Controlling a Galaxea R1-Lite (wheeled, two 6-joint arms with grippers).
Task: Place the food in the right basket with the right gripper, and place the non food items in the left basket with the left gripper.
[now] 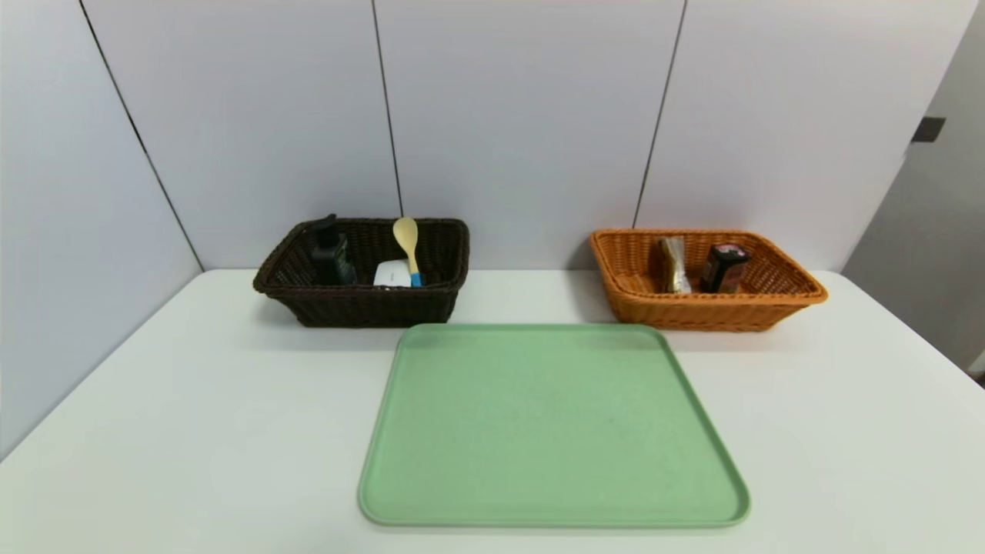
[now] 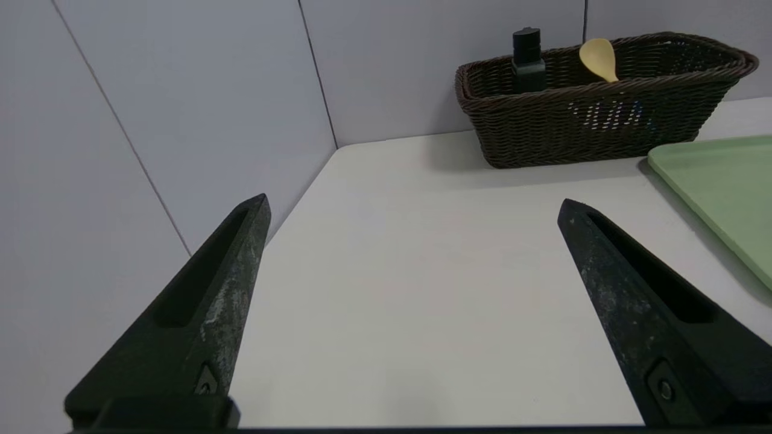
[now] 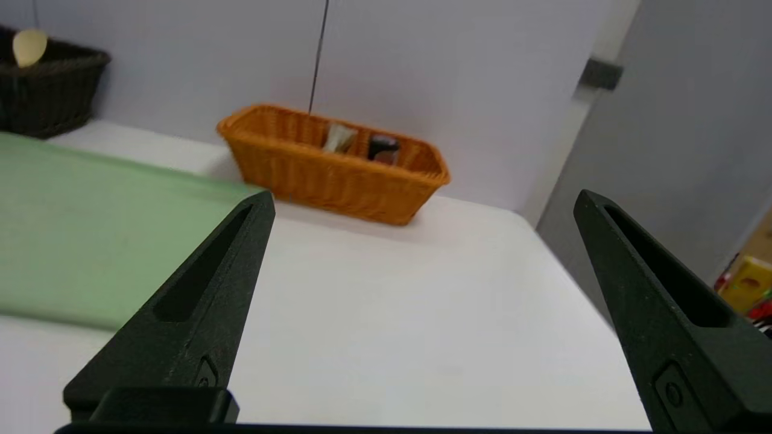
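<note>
The dark brown left basket [image 1: 362,304] [image 2: 597,129] [image 3: 51,102] at the back left holds the black bottle [image 1: 331,254] [image 2: 528,57], the yellow spoon with blue handle [image 1: 408,242] [image 2: 599,58] [image 3: 29,47] and the white case [image 1: 392,273]. In the orange right basket [image 1: 704,312] [image 3: 335,178] at the back right lie the clear-wrapped snack packet [image 1: 674,264] [image 3: 339,137] and the small dark box with pink top [image 1: 723,267] [image 3: 383,149]. Neither arm shows in the head view. My left gripper [image 2: 413,205] is open over bare table, well short of the brown basket. My right gripper [image 3: 422,196] is open too, empty, short of the orange basket.
A flat green tray [image 1: 550,423] [image 2: 718,187] [image 3: 78,241] with nothing on it lies in the middle of the white table [image 1: 154,431]. Pale wall panels close the back and left. The table's right edge [image 3: 561,259] drops off beside the right gripper.
</note>
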